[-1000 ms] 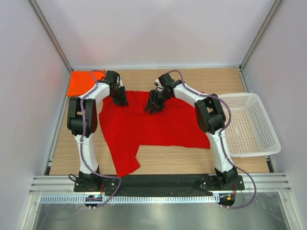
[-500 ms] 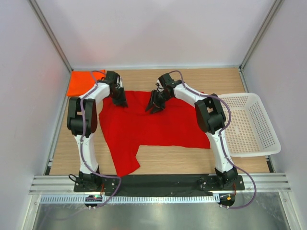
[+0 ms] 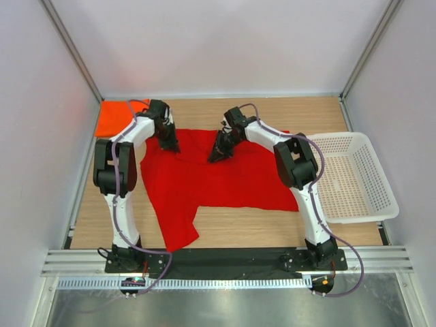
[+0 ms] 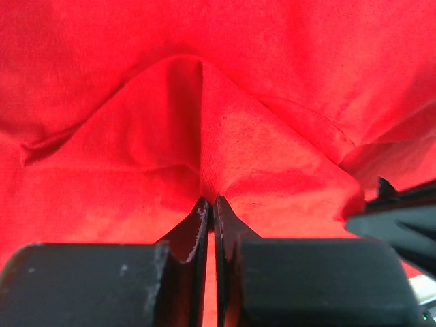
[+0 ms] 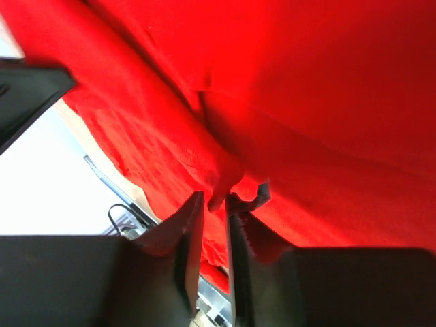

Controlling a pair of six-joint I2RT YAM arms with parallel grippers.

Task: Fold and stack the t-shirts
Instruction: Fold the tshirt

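Red t-shirt [image 3: 225, 180]: left gripper [image 4: 208, 202] closed tight on fold, right gripper [image 5: 214, 201] narrowly pinching edge.

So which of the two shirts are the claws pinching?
The red shirt, spread out mid-table; the orange shirt lies untouched in the far left corner.

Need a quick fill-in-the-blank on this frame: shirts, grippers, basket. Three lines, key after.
1. Of the red t-shirt and the orange t-shirt, the left gripper and right gripper both pinch the ___ one.
2. The folded shirt lies at the far ___ corner of the table.
3. The white mesh basket sits on the ___ arm's side.
Missing words: red; left; right.
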